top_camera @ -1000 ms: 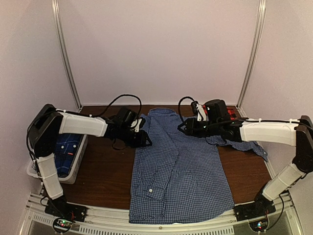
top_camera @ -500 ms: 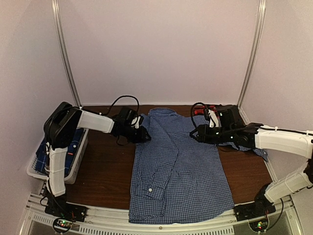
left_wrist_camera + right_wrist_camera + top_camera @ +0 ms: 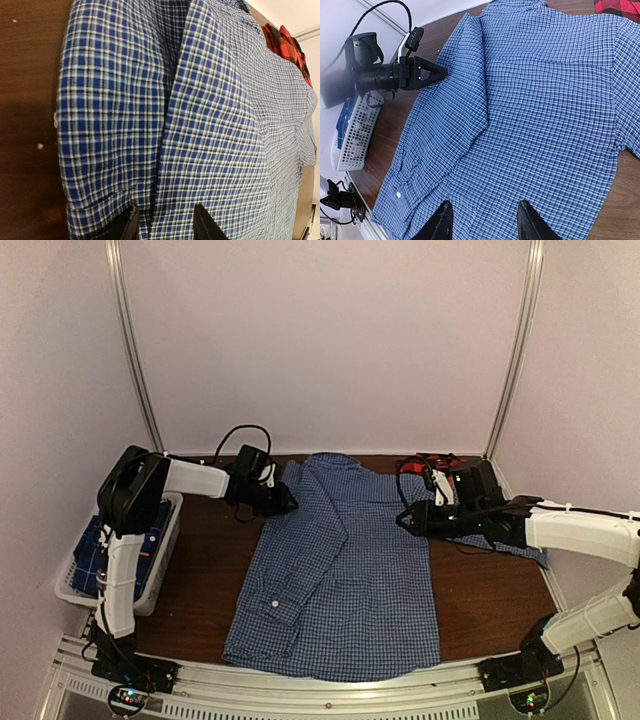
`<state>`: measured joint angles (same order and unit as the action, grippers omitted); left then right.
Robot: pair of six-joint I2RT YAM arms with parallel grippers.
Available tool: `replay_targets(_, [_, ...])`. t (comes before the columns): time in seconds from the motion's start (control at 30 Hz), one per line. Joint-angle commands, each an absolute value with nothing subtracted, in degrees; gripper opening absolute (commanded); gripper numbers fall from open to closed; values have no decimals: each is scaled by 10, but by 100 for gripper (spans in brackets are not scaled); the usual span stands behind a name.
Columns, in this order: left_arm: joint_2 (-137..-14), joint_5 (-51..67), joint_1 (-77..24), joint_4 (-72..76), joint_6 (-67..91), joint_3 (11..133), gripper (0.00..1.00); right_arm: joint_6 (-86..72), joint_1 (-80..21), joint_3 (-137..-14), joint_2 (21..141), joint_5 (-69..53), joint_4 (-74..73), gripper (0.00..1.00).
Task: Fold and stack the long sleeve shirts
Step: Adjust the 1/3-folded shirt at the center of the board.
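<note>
The blue gingham shirt [image 3: 345, 570] is lying flat on the table [image 3: 210, 570]; the left gripper [image 3: 288, 502] is resting at its left shoulder, fingers spread with the folded edge between them; the right gripper [image 3: 403, 519] is hovering over its right shoulder, also unclenched. The right arm is covering the right sleeve and most of the red plaid shirt [image 3: 432, 460]; the collar is pointing to the far wall, the hem slanting left.

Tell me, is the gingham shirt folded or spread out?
Mostly spread: the gingham shirt lies flat on the table, with only one sleeve folded across its back.
</note>
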<state>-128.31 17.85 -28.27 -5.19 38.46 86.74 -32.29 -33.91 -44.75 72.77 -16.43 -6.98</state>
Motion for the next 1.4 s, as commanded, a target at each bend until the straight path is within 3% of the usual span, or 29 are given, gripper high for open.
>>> replay_targets(0.0, [-1314,127,-251,-122,375,871,38,-300,-327,-435,733,-182,-50,45])
replay_targets(0.37, [-1282,122,-242,-149,375,902,38,-281,-303,-416,720,-200,-39,46])
replay_targets(0.67, [-1182,134,-251,-191,353,904,38,-292,-252,-377,654,-186,-50,48])
replay_targets(1.07, [-1027,187,-276,-65,386,627,38,-320,-192,-328,593,-162,-73,51])
replay_targets(1.37, [-948,207,-276,-8,387,511,38,-318,-183,-345,548,-112,-145,58])
